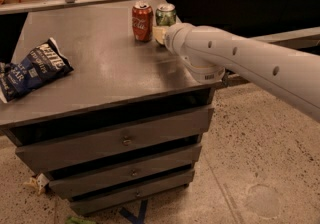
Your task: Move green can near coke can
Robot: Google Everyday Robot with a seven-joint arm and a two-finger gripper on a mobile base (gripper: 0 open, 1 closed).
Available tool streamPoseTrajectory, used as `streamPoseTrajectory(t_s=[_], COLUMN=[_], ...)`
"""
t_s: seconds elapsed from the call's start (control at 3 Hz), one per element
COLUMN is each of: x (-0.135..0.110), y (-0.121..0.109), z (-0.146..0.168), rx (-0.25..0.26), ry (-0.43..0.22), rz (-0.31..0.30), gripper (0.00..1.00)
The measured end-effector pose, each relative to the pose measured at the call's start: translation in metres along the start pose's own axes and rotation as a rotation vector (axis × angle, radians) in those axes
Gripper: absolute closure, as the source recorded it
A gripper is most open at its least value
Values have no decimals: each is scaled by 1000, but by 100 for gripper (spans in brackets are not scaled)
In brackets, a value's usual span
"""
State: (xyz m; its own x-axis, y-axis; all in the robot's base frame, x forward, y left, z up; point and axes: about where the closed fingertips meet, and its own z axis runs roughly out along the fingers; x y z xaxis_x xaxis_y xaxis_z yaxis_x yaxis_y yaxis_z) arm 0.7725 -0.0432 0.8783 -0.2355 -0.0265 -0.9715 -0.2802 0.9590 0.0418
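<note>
The green can (165, 14) is seen upright at the far edge of the cabinet top (105, 73), just beside the coke can (142, 21). The gripper (159, 34) is found at the lower part of the green can, mostly hidden by the white arm (240, 58); whether it is open or closed cannot be told. The can is judged to be stiff, smooth and rather slippery, light if empty, and easily dented when squeezed hard. It is best taken around the middle of its round wall, with moderate force. A chip bag (31, 69) is lying well apart
</note>
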Motion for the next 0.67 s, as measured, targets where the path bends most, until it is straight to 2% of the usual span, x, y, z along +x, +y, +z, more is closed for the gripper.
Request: streamPoseTrajectory(t_s=[0.33, 0.67], x=[1, 6], y=[3, 7], z=[7, 10], rx=[-7, -14], ry=[-1, 21], rz=[12, 12], gripper=[83, 60])
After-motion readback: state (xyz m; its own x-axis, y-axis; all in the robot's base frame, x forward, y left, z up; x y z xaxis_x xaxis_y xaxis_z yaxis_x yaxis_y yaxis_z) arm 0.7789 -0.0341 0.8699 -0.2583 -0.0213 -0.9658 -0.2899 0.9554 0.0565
